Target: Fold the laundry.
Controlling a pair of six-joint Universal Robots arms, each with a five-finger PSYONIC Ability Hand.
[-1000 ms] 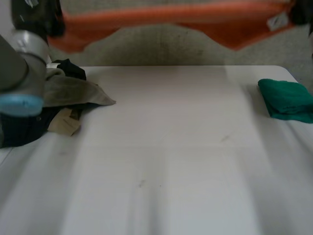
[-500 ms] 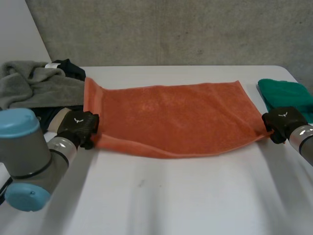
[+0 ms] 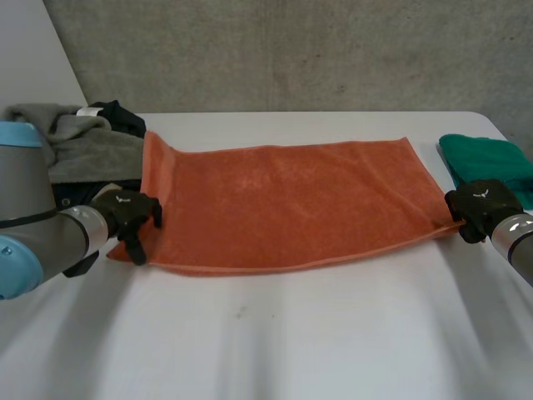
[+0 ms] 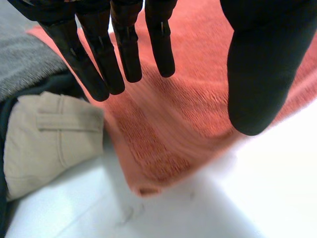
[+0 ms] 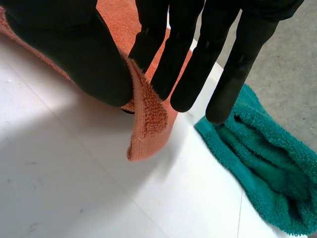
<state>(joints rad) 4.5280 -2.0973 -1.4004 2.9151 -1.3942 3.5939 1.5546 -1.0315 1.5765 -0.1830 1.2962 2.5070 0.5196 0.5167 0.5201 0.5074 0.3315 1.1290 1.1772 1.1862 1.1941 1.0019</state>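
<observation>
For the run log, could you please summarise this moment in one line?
orange towel: spread on table | left hand: open over its left corner | right hand: pinching its right corner

The left arm (image 3: pixel 33 242) reaches in low from the left edge of the tabletop (image 3: pixel 291 333). The left robot hand (image 3: pixel 125 212) has straight fingers and its thumb spread apart, gripping nothing. The right arm (image 3: pixel 516 237) enters at the right edge. The right robot hand (image 3: pixel 479 204) pinches a corner of the orange towel (image 3: pixel 291 200) between thumb and fingers.
</observation>
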